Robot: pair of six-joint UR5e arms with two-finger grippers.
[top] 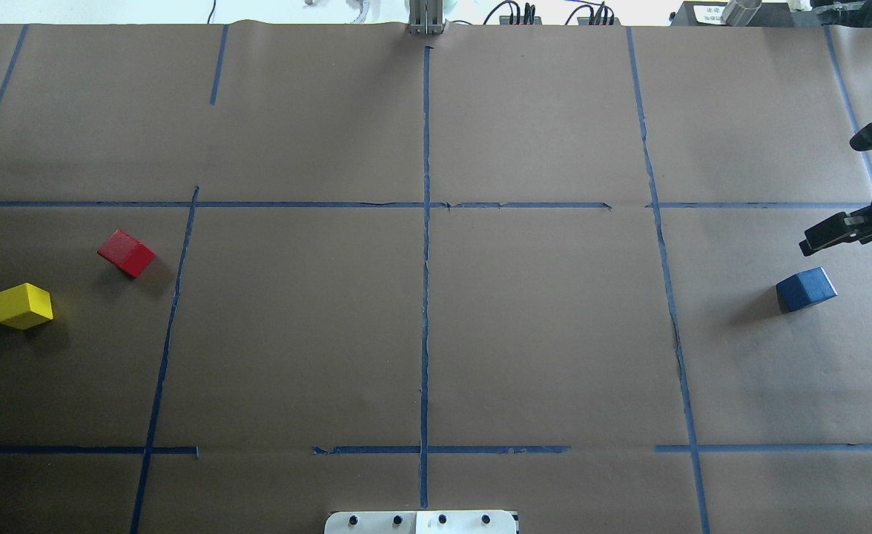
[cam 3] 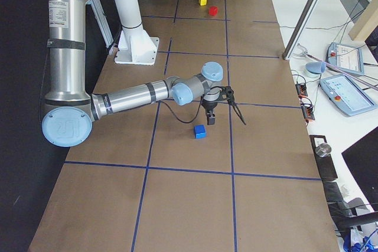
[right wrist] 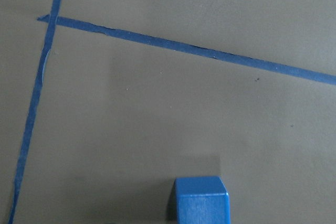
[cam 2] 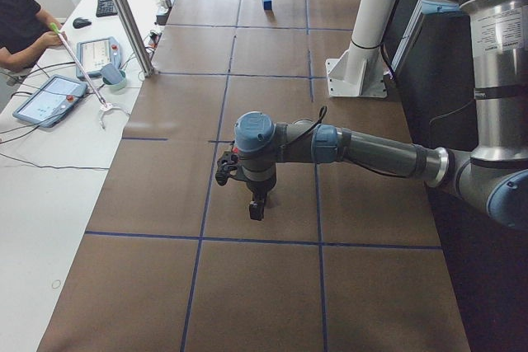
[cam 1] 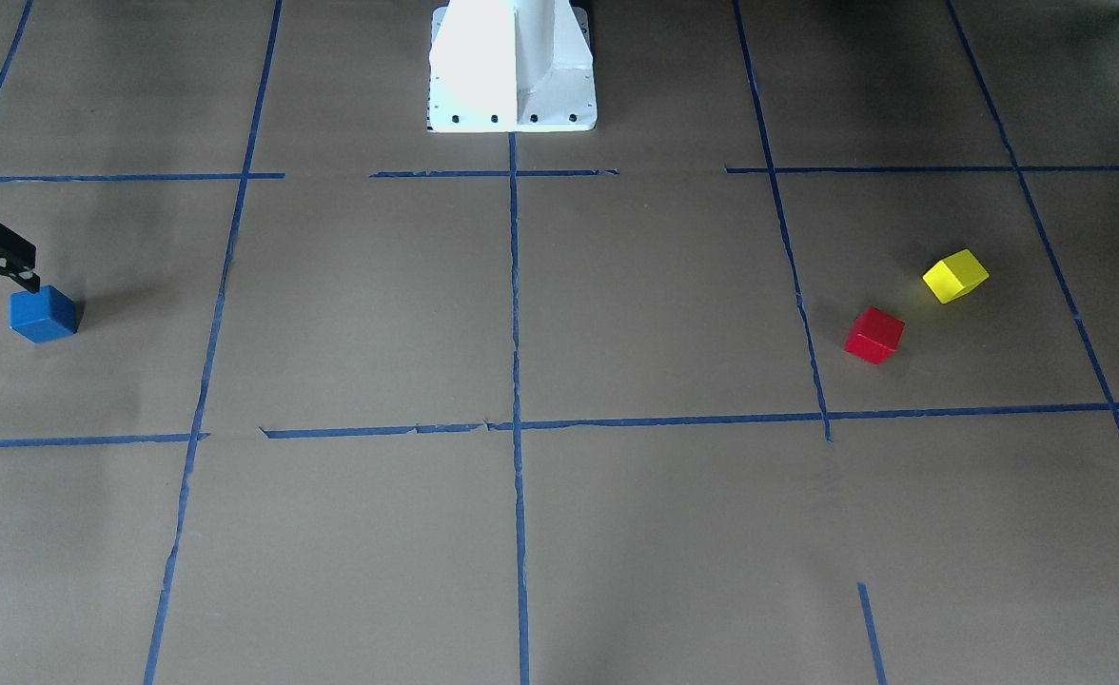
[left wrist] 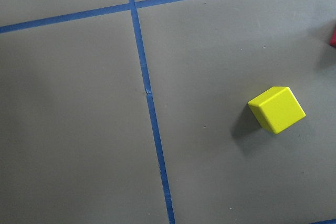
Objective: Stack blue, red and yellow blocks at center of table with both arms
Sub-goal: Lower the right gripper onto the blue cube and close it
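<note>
The blue block (top: 806,288) sits at the table's right end, also seen in the front view (cam 1: 43,314) and at the bottom of the right wrist view (right wrist: 202,200). My right gripper (top: 851,185) is open and empty, hovering just beyond the block, fingers spread (cam 3: 223,113). The red block (top: 127,253) and yellow block (top: 24,305) lie apart at the left end (cam 1: 874,335) (cam 1: 955,276). The left wrist view looks down on the yellow block (left wrist: 276,109). My left gripper (cam 2: 239,193) shows only in the exterior left view; I cannot tell if it is open.
The white robot base (cam 1: 512,67) stands at the table's near middle edge. Blue tape lines (top: 425,245) divide the brown table into squares. A side desk with tablets (cam 3: 348,90) and a seated person (cam 2: 16,22) lie beyond the far edge.
</note>
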